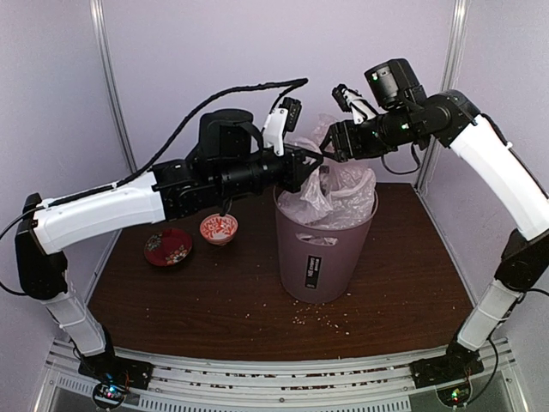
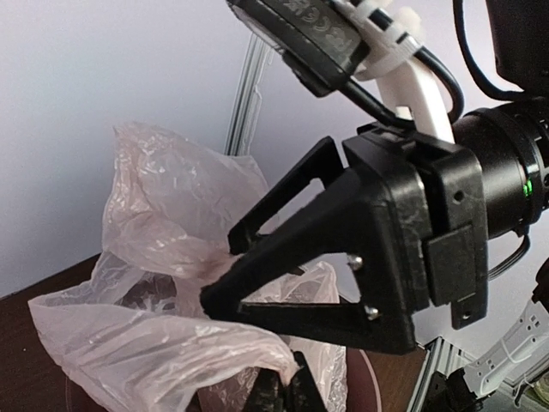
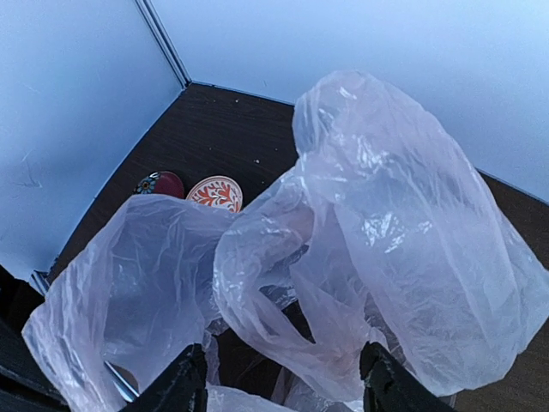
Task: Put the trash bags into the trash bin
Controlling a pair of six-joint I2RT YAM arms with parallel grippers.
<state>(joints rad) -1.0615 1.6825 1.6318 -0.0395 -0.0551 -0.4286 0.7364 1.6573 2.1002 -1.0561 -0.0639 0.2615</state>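
Note:
The mauve trash bin (image 1: 322, 253) stands upright mid-table. The pale pinkish trash bag (image 1: 343, 189) sits partly inside it and billows above the rim. My left gripper (image 1: 309, 167) is at the bag's left top edge. In the left wrist view its fingertips (image 2: 283, 390) are pinched shut on a fold of the bag (image 2: 163, 343). My right gripper (image 1: 329, 148) is at the bag's upper part and also shows in the left wrist view (image 2: 219, 275). In the right wrist view its fingers (image 3: 184, 382) stand wide apart, open, with the bag (image 3: 386, 232) between them.
A dark red dish (image 1: 168, 246) and a small red-patterned bowl (image 1: 219, 228) lie left of the bin, and both show in the right wrist view (image 3: 160, 183) (image 3: 215, 192). Crumbs (image 1: 326, 322) are scattered on the brown table in front of the bin. Walls enclose the back and sides.

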